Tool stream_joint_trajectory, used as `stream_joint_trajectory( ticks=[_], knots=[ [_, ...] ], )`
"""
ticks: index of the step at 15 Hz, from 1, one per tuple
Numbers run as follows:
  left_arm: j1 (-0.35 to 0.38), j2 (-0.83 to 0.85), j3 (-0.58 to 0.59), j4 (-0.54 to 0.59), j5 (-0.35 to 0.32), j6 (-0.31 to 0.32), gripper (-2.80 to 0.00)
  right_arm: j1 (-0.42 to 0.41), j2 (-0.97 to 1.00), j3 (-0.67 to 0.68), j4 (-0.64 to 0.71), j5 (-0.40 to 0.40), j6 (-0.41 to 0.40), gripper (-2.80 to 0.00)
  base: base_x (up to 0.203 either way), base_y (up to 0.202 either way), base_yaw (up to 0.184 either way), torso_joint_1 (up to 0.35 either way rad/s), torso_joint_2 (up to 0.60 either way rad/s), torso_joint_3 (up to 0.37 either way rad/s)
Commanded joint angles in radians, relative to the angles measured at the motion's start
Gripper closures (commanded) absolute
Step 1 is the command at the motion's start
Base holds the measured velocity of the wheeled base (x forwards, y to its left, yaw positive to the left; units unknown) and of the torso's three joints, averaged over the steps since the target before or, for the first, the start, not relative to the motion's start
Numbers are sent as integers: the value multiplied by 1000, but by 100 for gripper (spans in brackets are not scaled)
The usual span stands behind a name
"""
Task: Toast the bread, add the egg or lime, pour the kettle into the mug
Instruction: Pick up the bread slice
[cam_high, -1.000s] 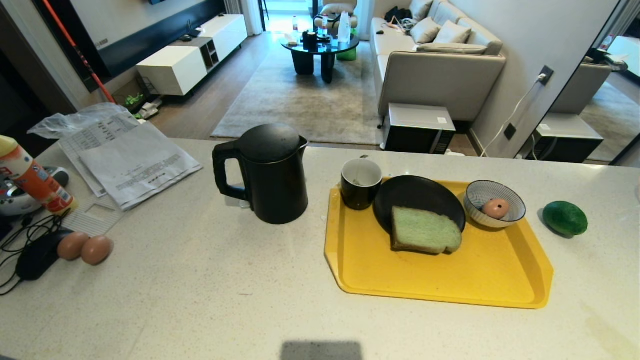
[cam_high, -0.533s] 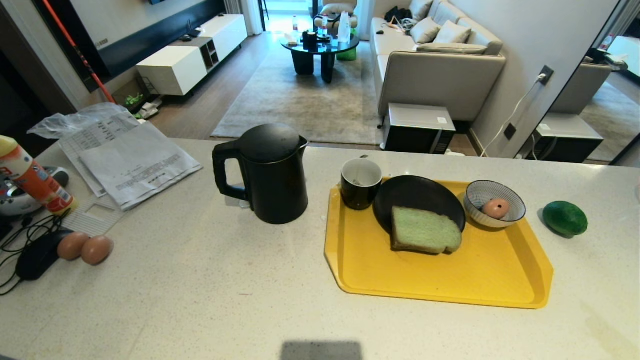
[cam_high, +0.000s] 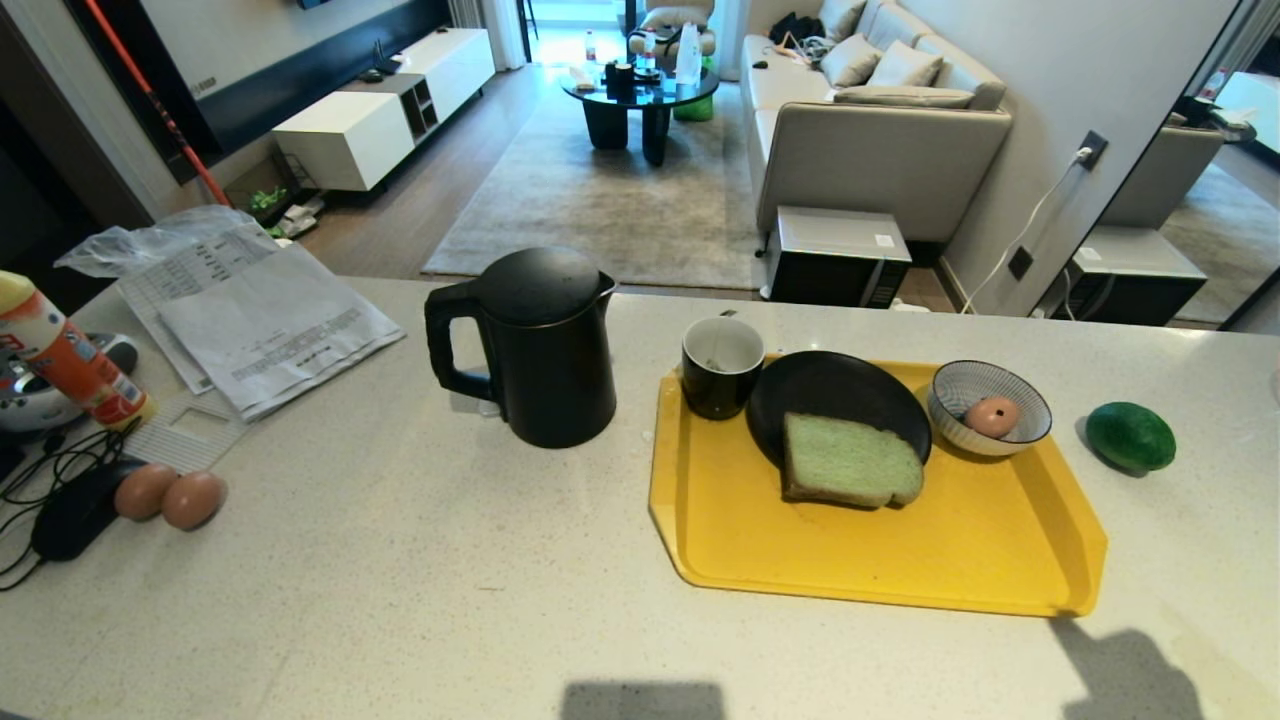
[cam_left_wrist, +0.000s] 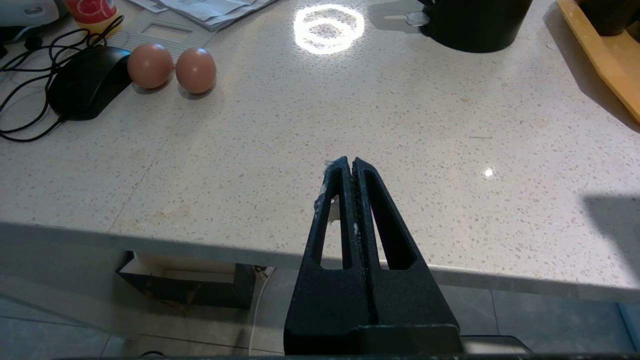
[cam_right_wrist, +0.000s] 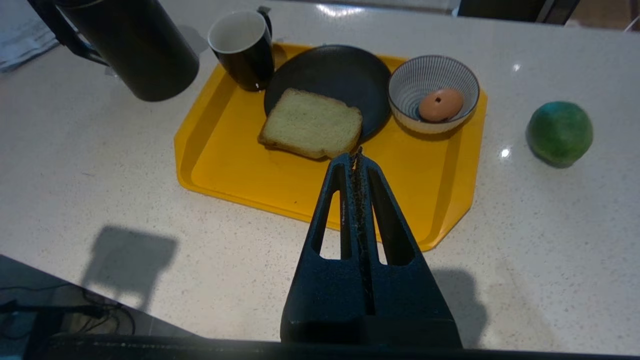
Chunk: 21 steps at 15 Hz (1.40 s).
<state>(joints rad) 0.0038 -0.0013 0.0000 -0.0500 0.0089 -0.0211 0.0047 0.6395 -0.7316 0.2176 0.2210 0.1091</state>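
- The pale green bread slice (cam_high: 848, 461) lies half on a round black plate (cam_high: 835, 395), on the yellow plastic tray (cam_high: 990, 555).
- Black mug (cam_high: 721, 365) at its 10 o'clock; tall black kettle (cam_high: 540, 345) at 9; glossy green lime (cam_high: 1130, 436) at 3, on the speckled desk (cam_high: 400, 560).
- Right gripper (cam_right_wrist: 358, 155) hangs above the tray's near edge, jaws clenched, empty.
- Left gripper (cam_left_wrist: 348, 162) at the desk's near edge, jaws clenched, empty.

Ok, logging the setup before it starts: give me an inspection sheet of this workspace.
Surface: pale speckled counter.
Job's things: bread half on black plate, mug and bowl with egg on yellow tray; kettle left of tray; lime right of it.
Clutter: papers, bottle, two eggs, mouse.
Grippers: left gripper and right gripper both shut, empty.
Cables: mouse cord.
Surroundings: sofa, coffee table.
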Motion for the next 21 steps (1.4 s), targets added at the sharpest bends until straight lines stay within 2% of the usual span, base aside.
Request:
stream_joint_trajectory(
  ticks=[1, 2, 4, 6, 9, 12, 13, 15, 18, 21],
  knots=[
    [0, -2, 15, -1, 0, 0, 0, 1, 188, -27, 12, 36, 69, 0, 0, 0, 0, 0, 0, 0],
    [-1, -2, 15, -1, 0, 0, 0, 1, 241, -40, 37, 82, 122, 0, 0, 0, 0, 0, 0, 0],
    [-1, -2, 15, -1, 0, 0, 0, 1, 339, -95, 151, 227, 218, 0, 0, 0, 0, 0, 0, 0],
    [1, -2, 15, -1, 0, 0, 0, 1, 408, -118, 197, 312, 311, 0, 0, 0, 0, 0, 0, 0],
    [-1, -2, 15, -1, 0, 0, 0, 1, 503, -123, 194, 336, 420, 0, 0, 0, 0, 0, 0, 0],
    [-1, -2, 15, -1, 0, 0, 0, 1, 579, -115, 125, 338, 454, 0, 0, 0, 0, 0, 0, 0],
    [1, -2, 15, -1, 2, 0, 0, 1, 605, -117, 104, 338, 455, -280, 0, 0, 0, 0, 0, 0],
    [0, -2, 15, -1, 0, 0, 0, 1, 644, -116, 71, 337, 458, -280, 0, 0, 0, 0, 0, 0],
    [0, -2, 15, -1, 0, 0, 0, -3, 678, -105, -17, 339, 534, -280, 0, 0, 0, 0, 0, 0],
    [0, -2, 15, -1, 0, 0, 0, -19, 694, -103, -53, 334, 553, -280, 0, 0, 0, 0, 0, 0]
  ],
)
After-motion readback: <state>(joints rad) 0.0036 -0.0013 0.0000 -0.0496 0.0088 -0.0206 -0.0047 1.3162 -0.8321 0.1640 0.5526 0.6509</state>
